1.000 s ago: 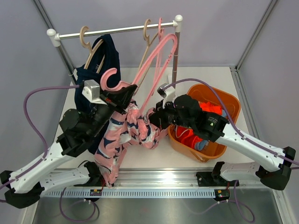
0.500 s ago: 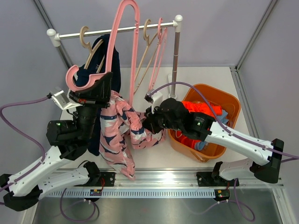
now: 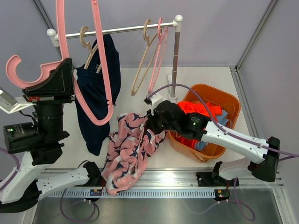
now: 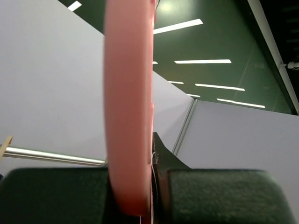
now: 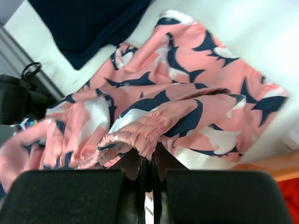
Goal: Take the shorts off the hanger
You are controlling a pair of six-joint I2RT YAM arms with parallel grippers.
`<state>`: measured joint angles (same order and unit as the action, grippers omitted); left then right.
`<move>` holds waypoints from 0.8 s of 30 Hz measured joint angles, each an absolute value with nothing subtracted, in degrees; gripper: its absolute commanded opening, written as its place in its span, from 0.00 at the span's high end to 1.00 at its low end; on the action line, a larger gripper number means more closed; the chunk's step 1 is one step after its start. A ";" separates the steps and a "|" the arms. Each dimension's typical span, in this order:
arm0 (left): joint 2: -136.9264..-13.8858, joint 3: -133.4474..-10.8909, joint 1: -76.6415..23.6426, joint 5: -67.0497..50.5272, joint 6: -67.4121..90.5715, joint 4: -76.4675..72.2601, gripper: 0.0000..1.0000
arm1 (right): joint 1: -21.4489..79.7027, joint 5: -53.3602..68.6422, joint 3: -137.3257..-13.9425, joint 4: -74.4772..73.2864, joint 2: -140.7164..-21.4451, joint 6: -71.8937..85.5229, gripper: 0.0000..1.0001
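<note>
Readable text: you'll find none in any view.
Markings on the front rail (image 3: pixel 154 192): too small for you to read.

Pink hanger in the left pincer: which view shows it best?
Top external: the pink hanger shows nearly whole, held high in the left pincer. Left wrist gives only a blurred edge-on strip; right wrist misses it.

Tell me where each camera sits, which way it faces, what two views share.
Top external: above and behind the robot, looking down; left tool and right tool show.
Left wrist: on the left arm, facing up past the pink hanger toward ceiling lights; left tool shows.
Right wrist: on the right arm, facing down at the pink shorts; right tool shows.
Shared: top and right wrist both show pink shorts and navy shorts.
</note>
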<state>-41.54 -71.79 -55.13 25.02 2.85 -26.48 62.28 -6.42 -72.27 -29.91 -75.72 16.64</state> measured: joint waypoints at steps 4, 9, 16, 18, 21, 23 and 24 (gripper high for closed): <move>-42.57 -76.40 -55.13 27.73 2.83 -19.25 1.00 | 62.35 -12.12 -79.22 -35.22 -75.64 14.74 1.00; -42.68 -75.26 -55.13 30.61 2.85 -11.51 1.00 | 62.52 -25.08 -90.48 -37.10 -71.50 10.81 1.00; -42.09 -71.57 -55.13 32.77 3.07 -4.78 1.00 | 62.59 -41.43 -99.61 -24.88 -54.76 -1.21 1.00; -41.67 -70.74 -55.13 33.23 3.09 -3.62 1.00 | 62.59 -43.86 -99.70 -18.22 -49.89 -5.19 1.00; -41.15 -70.24 -55.13 33.67 3.11 -2.44 1.00 | 62.57 -46.61 -100.47 -7.77 -44.62 -10.61 1.00; -40.86 -69.93 -55.13 33.89 3.14 -2.22 1.00 | 62.57 -47.75 -100.55 -2.70 -43.48 -13.08 1.00; -40.80 -69.84 -55.13 33.95 3.11 -2.20 1.00 | 62.57 -48.27 -99.92 -0.08 -43.18 -14.46 1.00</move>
<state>-40.80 -69.84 -55.13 33.95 3.11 -2.20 62.57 -48.27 -99.92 -0.08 -43.18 -14.46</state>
